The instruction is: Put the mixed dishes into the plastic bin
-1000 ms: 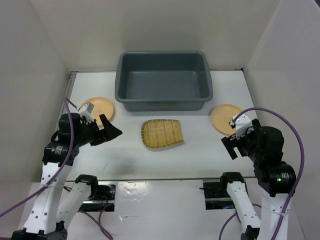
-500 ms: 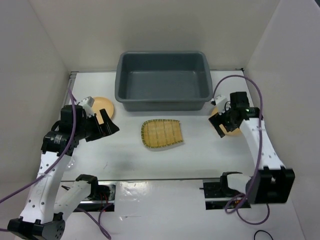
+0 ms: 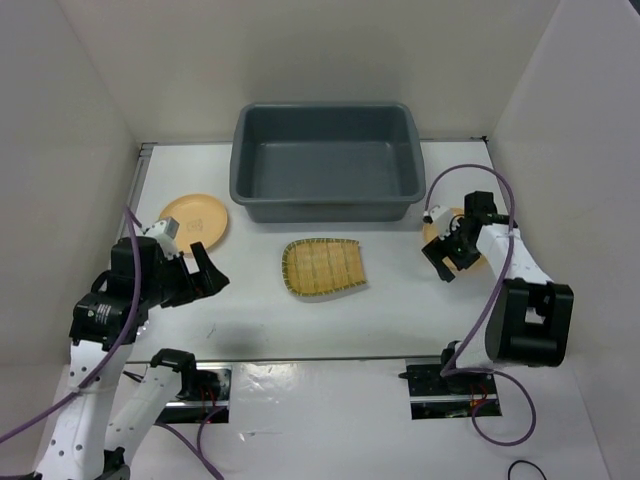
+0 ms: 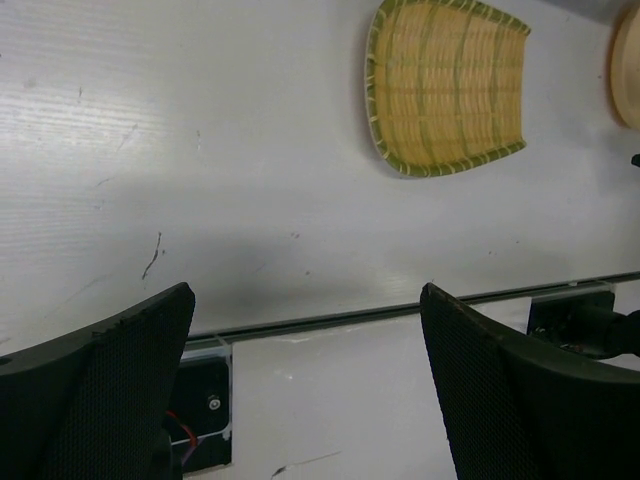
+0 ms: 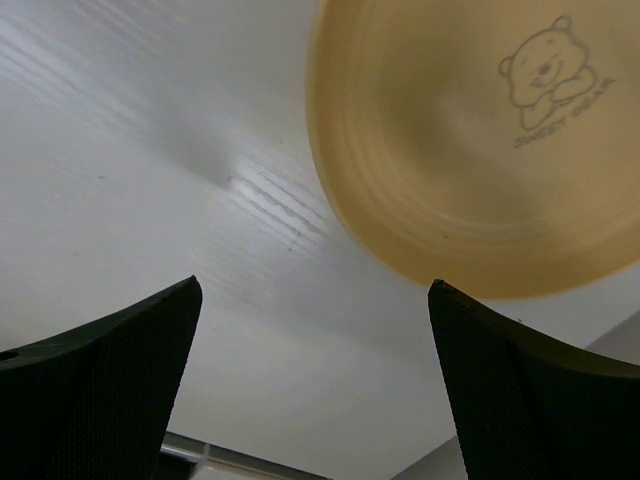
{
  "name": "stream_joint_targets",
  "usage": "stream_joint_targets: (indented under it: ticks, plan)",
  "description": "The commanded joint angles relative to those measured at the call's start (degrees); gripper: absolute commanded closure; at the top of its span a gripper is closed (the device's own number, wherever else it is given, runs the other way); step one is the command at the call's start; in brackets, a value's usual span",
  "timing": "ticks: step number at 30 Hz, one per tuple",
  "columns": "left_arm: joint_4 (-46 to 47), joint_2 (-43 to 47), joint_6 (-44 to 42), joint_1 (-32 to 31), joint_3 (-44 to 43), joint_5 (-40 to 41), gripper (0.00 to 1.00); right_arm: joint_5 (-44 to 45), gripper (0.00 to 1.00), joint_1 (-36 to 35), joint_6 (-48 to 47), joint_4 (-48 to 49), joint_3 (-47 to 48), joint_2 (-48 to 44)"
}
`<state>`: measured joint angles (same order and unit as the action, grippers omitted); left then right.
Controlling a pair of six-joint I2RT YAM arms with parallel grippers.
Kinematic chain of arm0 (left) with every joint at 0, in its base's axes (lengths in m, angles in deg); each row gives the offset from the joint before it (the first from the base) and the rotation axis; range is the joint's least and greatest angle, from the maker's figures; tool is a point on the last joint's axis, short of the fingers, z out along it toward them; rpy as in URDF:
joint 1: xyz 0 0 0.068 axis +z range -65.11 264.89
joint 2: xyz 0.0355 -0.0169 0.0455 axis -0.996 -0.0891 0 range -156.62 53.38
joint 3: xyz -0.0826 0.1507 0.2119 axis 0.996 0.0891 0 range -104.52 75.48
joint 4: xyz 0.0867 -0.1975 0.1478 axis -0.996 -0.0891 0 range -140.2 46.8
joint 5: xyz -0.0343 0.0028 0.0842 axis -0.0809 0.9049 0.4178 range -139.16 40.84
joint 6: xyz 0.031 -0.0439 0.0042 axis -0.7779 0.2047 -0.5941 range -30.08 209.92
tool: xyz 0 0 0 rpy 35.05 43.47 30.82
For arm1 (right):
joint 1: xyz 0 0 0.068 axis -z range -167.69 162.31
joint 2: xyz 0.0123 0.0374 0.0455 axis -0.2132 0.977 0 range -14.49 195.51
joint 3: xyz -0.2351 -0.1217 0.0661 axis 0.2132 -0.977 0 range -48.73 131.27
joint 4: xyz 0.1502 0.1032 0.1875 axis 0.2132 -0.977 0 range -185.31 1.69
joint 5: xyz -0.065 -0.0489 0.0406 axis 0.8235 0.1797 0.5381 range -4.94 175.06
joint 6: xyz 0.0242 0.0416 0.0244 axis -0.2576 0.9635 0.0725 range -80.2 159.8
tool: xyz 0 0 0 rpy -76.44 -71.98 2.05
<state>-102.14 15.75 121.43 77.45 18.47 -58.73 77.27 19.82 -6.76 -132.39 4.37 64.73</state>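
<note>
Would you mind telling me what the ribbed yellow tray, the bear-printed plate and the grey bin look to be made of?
Ribbed tray: woven-bamboo look, green rim, matte; possibly moulded plastic. Bear-printed plate: smooth, glossy, likely melamine or plastic, given the printed cartoon. Grey bin: matte moulded plastic, judging by rounded corners and rolled rim.

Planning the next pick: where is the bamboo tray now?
Top view: the bamboo tray lies centrally, just in front of the grey bin, not touching it.
</note>
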Motion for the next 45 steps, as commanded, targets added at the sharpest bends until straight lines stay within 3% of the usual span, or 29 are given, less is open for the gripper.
stream_joint_targets:
  ticks: [1,8,10,12,14,16,19,20,22,28,32,37,41,45]
  plan:
    - [-1.71,0.36,-0.57,-0.20,1.20,1.12,0.00,-4.06,0.02,3.91,-5.63,4.00,-0.28,5.23]
    - [-2.32,-1.83,-0.57,-0.20,-2.04,2.35,0.00,-8.03,0.02,9.54,-9.68,4.00,2.97,14.47]
    - [-2.32,-2.45,-0.57,-0.20,-2.05,2.36,0.00,-8.03,0.07,9.54,-11.35,4.00,2.45,15.17]
    - [-2.32,-3.07,-0.57,-0.20,-2.58,3.67,0.00,-6.28,0.29,9.54,-11.35,4.61,0.70,15.88]
    - [-2.32,-3.07,-0.05,-0.20,-2.58,4.37,0.00,-5.31,0.44,9.54,-11.88,5.31,-0.02,17.72]
    - [-2.32,-3.07,-0.04,-0.20,-3.10,4.38,0.00,-5.30,0.53,9.54,-12.84,4.62,-0.02,19.04]
    - [-3.02,-3.68,-1.18,-0.20,-4.85,5.69,0.00,-5.83,0.83,10.16,-12.14,3.83,1.99,20.27]
    - [-3.03,-4.46,-1.18,-0.20,-5.47,6.48,0.00,-5.83,1.00,10.16,-11.27,3.82,2.53,20.27]
    - [-4.08,-5.17,-3.11,-0.20,-7.31,9.03,0.00,-6.79,1.00,11.20,-11.27,0.67,4.72,18.09]
    - [-2.07,-4.21,-2.95,-0.20,-4.96,10.27,0.00,-11.89,1.00,13.41,-12.58,-6.46,10.79,-2.73]
    - [-0.56,-1.93,-2.41,-0.20,-1.70,10.27,0.00,-11.02,1.00,9.20,-12.42,-7.08,15.43,-11.89]
    - [0.75,-3.15,-2.94,-0.20,-0.99,9.74,0.00,-10.77,1.00,0.34,-2.76,-6.04,33.54,-8.65]
    - [0.75,-5.09,-2.94,-0.20,-0.47,9.12,0.00,-1.89,1.00,-19.31,3.49,-0.85,41.46,-2.86]
    - [1.28,-3.86,-3.47,2.07,-0.47,7.89,0.00,0.76,1.00,-28.41,4.91,1.26,47.96,10.64]
